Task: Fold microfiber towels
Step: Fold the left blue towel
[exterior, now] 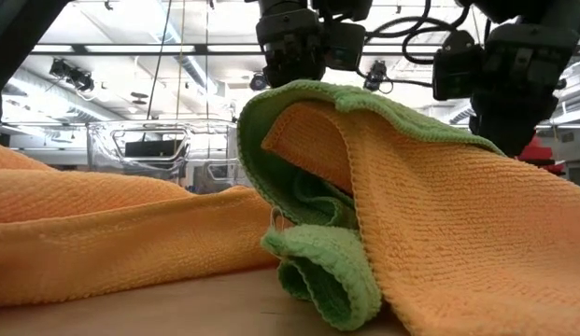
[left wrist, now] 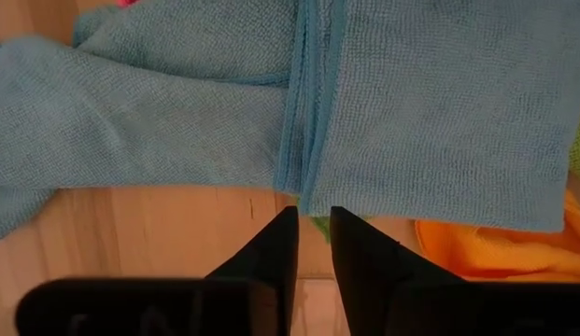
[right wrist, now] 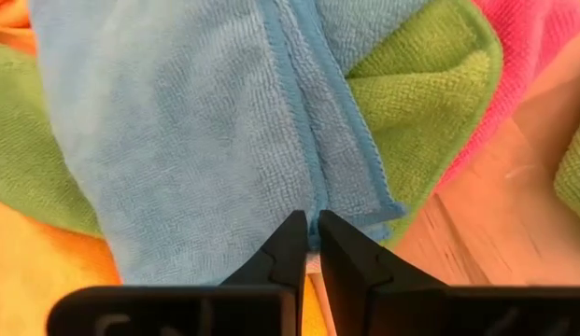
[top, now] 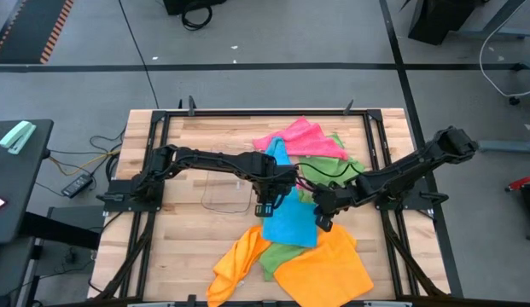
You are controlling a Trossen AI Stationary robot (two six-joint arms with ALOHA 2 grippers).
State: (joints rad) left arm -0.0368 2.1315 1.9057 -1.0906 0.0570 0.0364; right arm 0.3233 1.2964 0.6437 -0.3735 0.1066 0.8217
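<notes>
The left gripper (top: 264,210) is over the middle of the desk (top: 188,228), at the left edge of the blue towel (top: 290,220). In its wrist view the left gripper (left wrist: 313,229) has its jaws narrow, with a slim gap between them, and the doubled hem of the blue towel (left wrist: 402,112) runs down into that gap; the tips are at the hem's end but do not pinch it.

The right gripper (top: 323,220) is at the right edge of the same blue towel, near the left gripper. In its wrist view the right gripper (right wrist: 311,233) has its jaws nearly closed on the doubled hem of the blue towel (right wrist: 196,131), right at the towel's edge.

The blue towel lies in the centre of the desk, partly on top of other cloths. A pink towel (top: 300,139) lies at the far side of the pile, with a green towel (top: 331,169) beside and partly under it. A second green towel (top: 280,257) shows at the near side under the blue one, between two orange towels: one (top: 237,266) to the left and one (top: 326,271) to the right.

A clear plastic tray (top: 227,192) sits on the bare wood under the left arm, beside the pile.

In the low view an orange towel (exterior: 458,243) with green towel (exterior: 322,271) folds fills the foreground; both grippers hang above, their tips hidden.
</notes>
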